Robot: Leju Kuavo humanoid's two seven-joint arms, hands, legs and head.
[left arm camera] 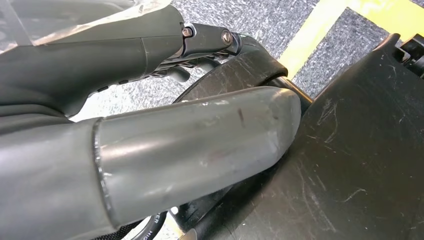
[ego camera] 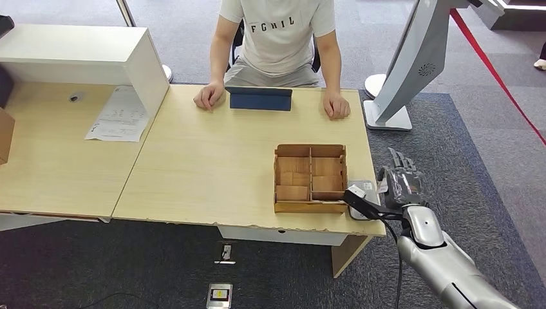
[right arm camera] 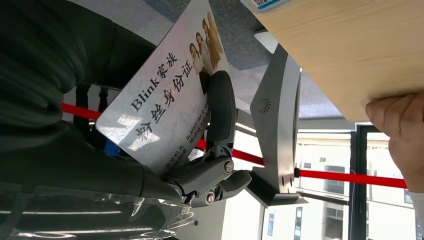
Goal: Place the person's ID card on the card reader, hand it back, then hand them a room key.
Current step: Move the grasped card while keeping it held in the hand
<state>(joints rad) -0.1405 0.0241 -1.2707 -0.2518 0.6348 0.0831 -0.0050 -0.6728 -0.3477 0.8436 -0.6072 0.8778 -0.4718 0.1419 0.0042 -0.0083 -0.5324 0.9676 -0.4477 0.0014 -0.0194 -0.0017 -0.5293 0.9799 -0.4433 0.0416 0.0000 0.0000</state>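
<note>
Holding: right hand (ego camera: pixel 400 182), fingers (right arm camera: pixel 221 107) grasping the ID card (right arm camera: pixel 165 100), just off the tabletop (ego camera: pixel 212 161) edge, beside the card reader (ego camera: pixel 362 193).
Left hand (left arm camera: pixel 150 145): empty.
Person (ego camera: pixel 278 38): seated opposite.

Wooden compartment box (ego camera: pixel 310 178) on light wood table (ego camera: pixel 206 167), right of centre. Dark blue tablet (ego camera: pixel 259 98) at table's far edge, between person's hands. Printed paper sheet (ego camera: pixel 118 116) at left. White kiosk stand (ego camera: pixel 412 58) upper right. Red barrier tape (ego camera: pixel 489 64) upper right corner.
</note>
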